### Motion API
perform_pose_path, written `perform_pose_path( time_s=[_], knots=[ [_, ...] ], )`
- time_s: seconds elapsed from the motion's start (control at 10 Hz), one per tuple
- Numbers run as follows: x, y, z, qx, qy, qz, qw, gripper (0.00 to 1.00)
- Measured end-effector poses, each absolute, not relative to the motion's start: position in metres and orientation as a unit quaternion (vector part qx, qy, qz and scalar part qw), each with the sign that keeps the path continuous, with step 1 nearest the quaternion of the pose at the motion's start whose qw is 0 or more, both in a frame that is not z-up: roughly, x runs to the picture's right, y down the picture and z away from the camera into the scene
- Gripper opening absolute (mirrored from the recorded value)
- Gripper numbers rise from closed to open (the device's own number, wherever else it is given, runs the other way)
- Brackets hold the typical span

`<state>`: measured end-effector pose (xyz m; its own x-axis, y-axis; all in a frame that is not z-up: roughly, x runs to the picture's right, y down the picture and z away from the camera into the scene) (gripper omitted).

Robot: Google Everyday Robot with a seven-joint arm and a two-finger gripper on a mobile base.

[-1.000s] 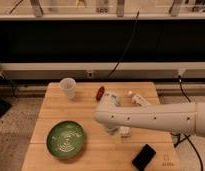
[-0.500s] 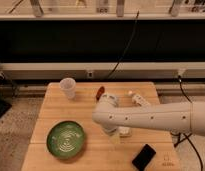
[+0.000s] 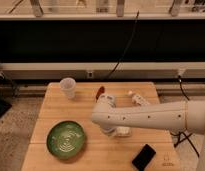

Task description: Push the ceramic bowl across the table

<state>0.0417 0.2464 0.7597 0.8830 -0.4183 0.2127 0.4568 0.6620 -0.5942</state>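
The green ceramic bowl [image 3: 66, 140] with pale rings inside sits upright on the front left of the light wooden table [image 3: 86, 105]. My white arm reaches in from the right across the middle of the table. My gripper [image 3: 115, 131] hangs below the arm's end, low over the tabletop, to the right of the bowl and apart from it. The arm partly hides it.
A white cup [image 3: 68, 87] stands at the back left. A small red object [image 3: 100, 91] and a white object [image 3: 138, 98] lie at the back. A black phone-like slab [image 3: 144, 156] lies at the front right, near the printed mark [image 3: 168, 161].
The arm's end has shifted slightly to the left, toward the bowl. The bowl and the other objects have not moved.
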Motion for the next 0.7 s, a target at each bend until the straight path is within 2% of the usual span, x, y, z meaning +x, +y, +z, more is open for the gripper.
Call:
perform_pose_path(
  time_s=[0.1,0.2,0.7],
  knots=[
    [0.032,0.249,0.762,-0.336,-0.035,-0.252,0.907,0.04],
    [0.026,0.251,0.763,-0.339,-0.039,-0.259,0.904,0.01],
    [-0.003,0.255,0.766,-0.344,-0.051,-0.302,0.888,0.01]
  ],
)
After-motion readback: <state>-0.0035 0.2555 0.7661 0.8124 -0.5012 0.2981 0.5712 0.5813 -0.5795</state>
